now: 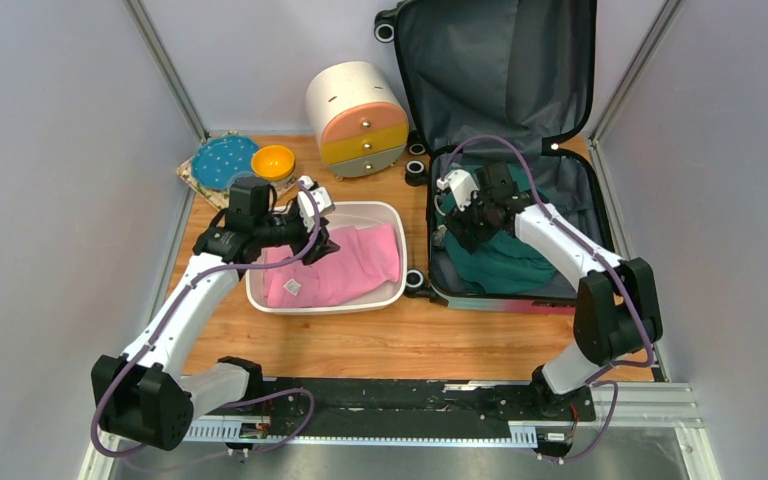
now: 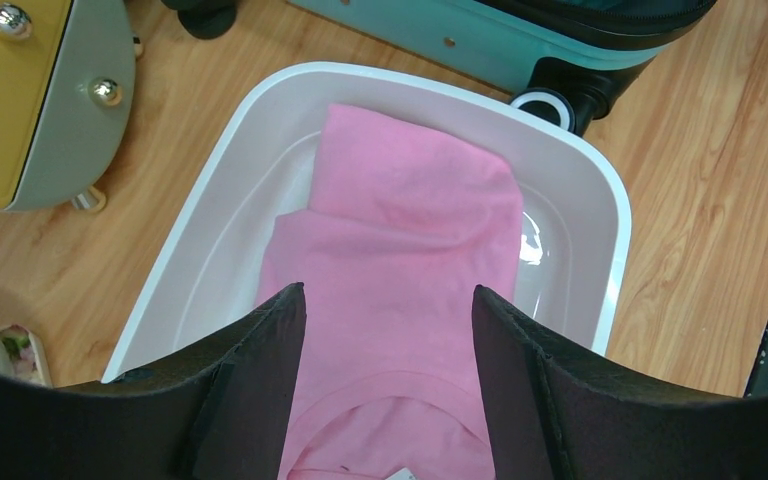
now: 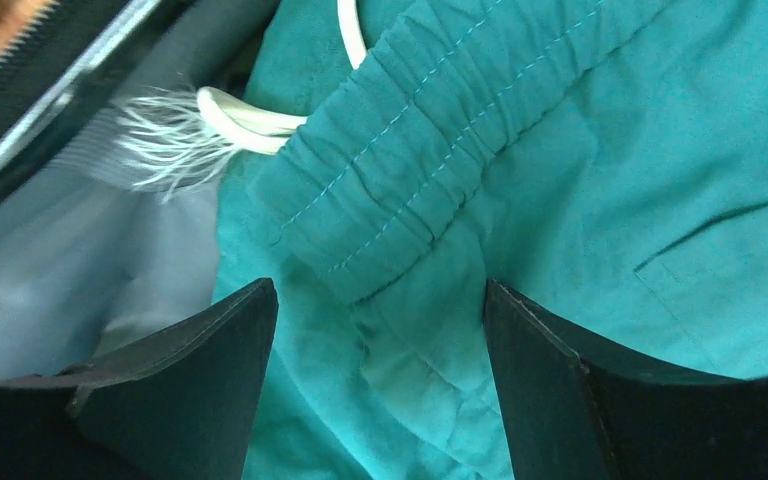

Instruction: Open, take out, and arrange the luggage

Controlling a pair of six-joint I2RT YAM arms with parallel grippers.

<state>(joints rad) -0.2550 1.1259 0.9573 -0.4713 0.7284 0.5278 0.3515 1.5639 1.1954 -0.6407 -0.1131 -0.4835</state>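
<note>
The luggage (image 1: 500, 60) lies open at the right, its lid standing up and showing dark grey lining. A teal garment (image 1: 508, 265) with an elastic waistband (image 3: 410, 130) and a white drawstring (image 3: 230, 110) lies in its lower half. My right gripper (image 1: 465, 222) (image 3: 378, 290) hangs open just over that waistband, holding nothing. A folded pink shirt (image 1: 345, 265) (image 2: 410, 200) lies in the white basin (image 1: 390, 215) (image 2: 600, 200). My left gripper (image 1: 316, 240) (image 2: 388, 292) hovers open above the shirt's collar end, empty.
A round cream drawer cabinet (image 1: 357, 120) (image 2: 20, 100) stands behind the basin. A blue plate (image 1: 222, 160) and an orange bowl (image 1: 273, 162) sit on a mat at the back left. The luggage's teal shell (image 2: 440, 30) and a wheel (image 2: 550, 105) adjoin the basin. Frame posts and walls enclose the table.
</note>
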